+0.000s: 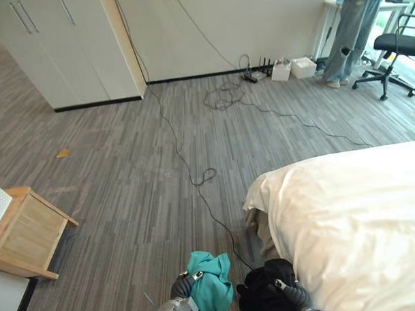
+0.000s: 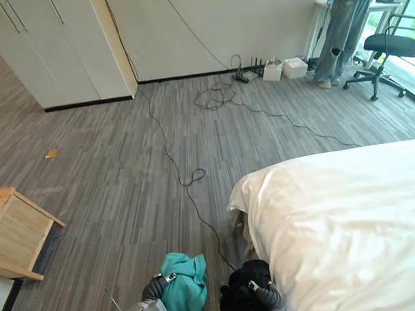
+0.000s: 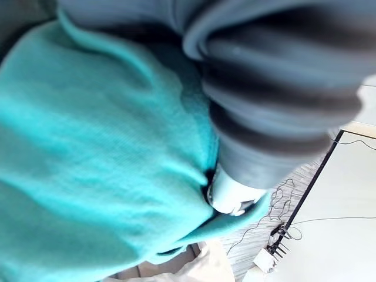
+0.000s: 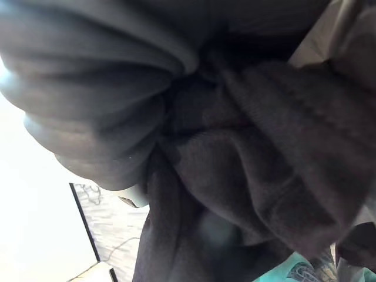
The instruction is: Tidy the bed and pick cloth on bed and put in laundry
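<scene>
A bunched teal cloth (image 1: 210,281) hangs close in front of me, well above the floor, with my left hand (image 1: 183,287) shut on its left side. The left wrist view has the teal cloth (image 3: 88,176) folded over the hand, one silver finger (image 3: 230,197) poking through it. Beside it is a black cloth (image 1: 263,289), gripped by my right hand (image 1: 294,295) at the bed's near corner. Up close in the right wrist view, the black cloth (image 4: 264,176) bulges past the dark cover. The bed (image 1: 353,218), under a smooth white cover, lies to the right.
A wooden bedside cabinet (image 1: 26,230) stands at the left. White wardrobes (image 1: 60,44) line the back wall. Black cables (image 1: 194,169) trail across the grey floor to a router with black antennas. A person (image 1: 350,31) stands by an office chair (image 1: 395,50) at the far right.
</scene>
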{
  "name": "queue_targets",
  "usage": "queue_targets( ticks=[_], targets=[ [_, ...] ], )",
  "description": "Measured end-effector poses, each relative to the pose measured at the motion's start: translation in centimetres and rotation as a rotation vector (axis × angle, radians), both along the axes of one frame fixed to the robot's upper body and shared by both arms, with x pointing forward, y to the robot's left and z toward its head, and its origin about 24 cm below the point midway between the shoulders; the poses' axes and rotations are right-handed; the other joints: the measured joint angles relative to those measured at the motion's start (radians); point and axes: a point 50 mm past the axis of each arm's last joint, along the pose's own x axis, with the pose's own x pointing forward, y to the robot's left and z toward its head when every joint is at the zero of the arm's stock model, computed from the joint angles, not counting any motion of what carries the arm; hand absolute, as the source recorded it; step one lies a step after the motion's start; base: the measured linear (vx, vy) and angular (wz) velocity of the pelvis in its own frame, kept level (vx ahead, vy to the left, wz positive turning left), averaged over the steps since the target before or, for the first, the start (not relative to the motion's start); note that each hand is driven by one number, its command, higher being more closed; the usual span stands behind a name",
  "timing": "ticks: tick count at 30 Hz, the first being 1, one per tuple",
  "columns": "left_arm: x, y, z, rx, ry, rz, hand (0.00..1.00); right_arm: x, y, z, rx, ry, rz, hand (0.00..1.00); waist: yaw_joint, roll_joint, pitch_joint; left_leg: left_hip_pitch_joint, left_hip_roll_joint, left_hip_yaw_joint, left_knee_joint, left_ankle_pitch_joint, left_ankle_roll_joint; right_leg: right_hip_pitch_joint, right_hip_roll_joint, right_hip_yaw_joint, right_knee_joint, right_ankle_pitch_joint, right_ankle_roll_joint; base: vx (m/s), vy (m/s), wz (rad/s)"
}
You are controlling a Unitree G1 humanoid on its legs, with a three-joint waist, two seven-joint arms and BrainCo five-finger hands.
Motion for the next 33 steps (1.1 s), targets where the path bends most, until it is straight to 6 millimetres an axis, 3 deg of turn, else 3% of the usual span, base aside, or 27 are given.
queue_targets(
  ticks=[1,3,7,8,9,10,11,12,13,14,15,16,17,19,20,22,23,24,25,26,28,29,30,31,32,33],
  targets=[
    [0.0,0.1,0.1,0.000,-0.005,0.002,1.00,-0.3,0.0,0.0,0.014,0.003,0.019,1.00,0.011,-0.007,0.000,0.008,-0.015,0.018,0.007,-0.009,0.054,0.020,-0.016,0.000,-0.025,-0.008,0.014,0.22,0.155,-0.08],
    [0.2,0.1,0.2,-0.013,-0.016,0.013,1.00,-0.5,-0.2,0.0,0.025,-0.002,0.039,1.00,0.024,-0.006,0.000,-0.014,-0.018,0.036,0.073,-0.059,0.123,0.033,-0.032,-0.001,-0.033,-0.012,0.022,0.21,0.105,-0.07],
    [-0.2,0.1,0.1,-0.032,-0.007,0.034,1.00,-0.4,-0.1,0.2,0.044,-0.014,0.074,1.00,0.033,-0.014,-0.005,0.012,-0.050,0.065,0.087,-0.121,0.147,-0.006,-0.071,0.013,0.078,-0.023,0.059,0.28,0.094,-0.16],
    [-0.5,0.1,0.0,-0.031,0.002,0.037,1.00,-0.3,0.1,0.2,0.048,-0.018,0.080,1.00,0.042,-0.017,-0.011,0.023,-0.057,0.072,0.059,-0.129,0.148,-0.069,-0.083,0.028,0.207,-0.043,0.093,0.19,0.092,-0.25],
    [-0.4,0.4,0.3,-0.022,-0.009,0.038,1.00,0.2,0.6,0.3,0.062,-0.032,0.087,1.00,0.043,-0.033,-0.015,0.047,-0.067,0.086,0.036,-0.142,0.162,-0.196,-0.113,0.043,0.519,-0.066,0.205,0.23,0.093,-0.23],
    [-0.4,0.7,0.4,-0.014,-0.016,0.035,1.00,0.4,1.0,0.3,0.072,-0.036,0.089,1.00,0.044,-0.049,-0.016,0.059,-0.075,0.087,0.030,-0.147,0.162,-0.244,-0.123,0.052,0.640,-0.047,0.261,0.26,0.034,-0.06],
    [-0.4,1.2,0.6,0.003,-0.026,0.028,1.00,0.4,1.6,0.3,0.089,-0.039,0.089,1.00,0.043,-0.078,-0.027,0.091,-0.091,0.076,0.021,-0.159,0.160,-0.311,-0.151,0.036,0.813,0.056,0.286,0.32,0.007,0.10],
    [-0.3,1.5,0.6,0.016,-0.032,0.026,1.00,0.5,2.1,0.3,0.102,-0.042,0.096,1.00,0.044,-0.093,-0.025,0.127,-0.102,0.060,0.020,-0.171,0.170,-0.337,-0.193,-0.030,0.921,0.089,0.270,0.34,0.001,0.14],
    [-0.2,1.6,0.6,0.019,-0.031,0.027,1.00,0.5,2.3,0.3,0.105,-0.043,0.098,1.00,0.044,-0.093,-0.023,0.141,-0.103,0.054,0.020,-0.179,0.169,-0.347,-0.212,-0.062,0.954,0.078,0.242,0.32,-0.029,0.25],
    [-0.4,1.6,0.4,0.027,-0.015,0.034,1.00,0.7,2.4,0.4,0.107,-0.047,0.094,1.00,0.040,-0.094,-0.022,0.170,-0.098,0.025,0.019,-0.194,0.164,-0.370,-0.241,-0.129,0.996,0.028,0.143,0.28,-0.060,0.50],
    [-0.6,1.6,0.2,0.032,-0.002,0.034,1.00,1.0,2.5,0.7,0.111,-0.064,0.090,1.00,0.019,-0.086,-0.016,0.193,-0.085,-0.011,0.013,-0.204,0.157,-0.403,-0.245,-0.170,0.981,-0.017,0.101,0.27,-0.079,0.65],
    [-0.6,1.6,0.2,0.036,0.004,0.033,1.00,1.1,2.5,0.8,0.113,-0.072,0.090,1.00,0.013,-0.083,-0.016,0.202,-0.079,-0.030,0.007,-0.206,0.154,-0.421,-0.244,-0.179,0.956,-0.029,0.094,0.27,-0.119,0.86],
    [-0.7,1.5,0.0,0.042,0.016,0.030,1.00,1.2,2.6,1.2,0.117,-0.090,0.086,1.00,0.002,-0.079,-0.013,0.221,-0.059,-0.069,-0.003,-0.211,0.146,-0.460,-0.231,-0.193,0.847,-0.047,0.093,0.29,-0.166,0.96],
    [-0.9,1.3,-0.1,0.039,0.030,0.012,1.00,1.3,2.7,1.7,0.126,-0.114,0.076,1.00,-0.008,-0.072,-0.005,0.253,-0.027,-0.130,-0.012,-0.225,0.121,-0.494,-0.210,-0.192,0.576,-0.018,0.103,0.37,-0.245,1.02],
    [-1.1,1.2,-0.3,0.037,0.044,-0.002,1.00,1.1,2.7,1.8,0.139,-0.120,0.050,1.00,-0.010,-0.067,-0.001,0.280,-0.003,-0.165,-0.011,-0.243,0.092,-0.483,-0.195,-0.177,0.315,0.072,0.121,0.38,-0.282,0.93],
    [-1.3,1.2,-0.5,0.021,0.047,-0.025,1.00,0.9,2.8,2.0,0.152,-0.121,0.042,1.00,-0.006,-0.066,-0.005,0.317,0.022,-0.226,-0.013,-0.272,0.048,-0.393,-0.172,-0.106,0.140,0.165,0.173,0.45,-0.342,0.97],
    [-1.3,1.2,-0.5,0.016,0.040,-0.030,1.00,1.1,2.8,2.1,0.154,-0.130,0.046,1.00,0.003,-0.066,0.001,0.328,0.028,-0.230,-0.015,-0.277,0.028,-0.377,-0.161,-0.093,0.128,0.230,0.143,0.49,-0.365,0.87],
    [-1.3,0.1,-0.5,-0.020,0.039,-0.043,1.00,1.6,2.4,2.6,0.145,-0.155,0.038,1.00,0.005,-0.025,0.021,0.348,0.059,-0.236,-0.008,-0.266,-0.010,-0.374,-0.147,-0.087,0.235,0.199,0.088,0.43,-0.286,0.58],
    [-1.6,-0.5,-0.5,-0.045,0.040,-0.041,1.00,1.6,2.3,2.8,0.140,-0.160,0.038,1.00,0.002,-0.018,0.024,0.356,0.058,-0.233,-0.013,-0.250,-0.017,-0.385,-0.161,-0.078,0.292,0.160,0.087,0.48,-0.315,0.88],
    [-1.6,-1.6,-0.3,-0.096,0.025,-0.034,1.00,1.9,2.0,3.3,0.143,-0.181,0.039,1.00,-0.012,-0.012,0.028,0.360,0.063,-0.241,0.021,-0.241,-0.026,-0.438,-0.177,-0.054,0.447,0.073,0.077,0.45,-0.295,0.62],
    [-2.0,-1.4,-0.4,-0.116,0.034,-0.024,1.00,2.3,2.8,3.4,0.163,-0.184,0.059,1.00,-0.009,-0.013,0.011,0.335,0.083,-0.251,0.127,-0.243,-0.027,-0.380,-0.157,-0.048,0.437,0.002,0.065,0.38,-0.312,0.52],
    [-2.0,-1.7,-0.4,-0.142,0.047,-0.011,1.00,2.7,3.1,3.6,0.169,-0.192,0.077,1.00,-0.015,-0.018,0.006,0.273,0.104,-0.264,0.262,-0.243,-0.027,-0.334,-0.141,-0.062,0.398,-0.037,0.069,0.43,-0.335,0.40],
    [-2.1,-2.7,-0.5,-0.205,0.070,0.022,1.00,3.3,2.4,3.7,0.143,-0.201,0.102,1.00,-0.013,0.020,0.000,0.191,0.140,-0.264,0.448,-0.211,-0.002,-0.284,-0.116,-0.079,0.358,-0.041,0.061,0.44,-0.305,0.30],
    [-2.0,-3.4,-0.3,-0.246,0.074,0.038,1.00,3.6,1.9,3.8,0.124,-0.202,0.115,1.00,-0.012,0.040,0.001,0.140,0.162,-0.260,0.558,-0.166,0.033,-0.246,-0.102,-0.085,0.328,-0.042,0.058,0.35,-0.170,-0.04],
    [-1.9,-4.1,-0.2,-0.292,0.070,0.052,1.00,3.8,1.2,3.6,0.097,-0.194,0.133,1.00,-0.005,0.057,0.004,0.082,0.199,-0.236,0.702,-0.044,0.075,-0.189,-0.079,-0.084,0.269,-0.044,0.053,0.31,-0.124,-0.25],
    [-1.9,-4.1,-0.1,-0.311,0.064,0.058,1.00,4.1,1.1,3.5,0.091,-0.191,0.139,1.00,0.004,0.048,0.005,0.029,0.215,-0.226,0.833,0.080,0.066,-0.102,-0.072,-0.073,0.195,-0.044,0.038,0.46,-0.104,-0.33]
  ],
)
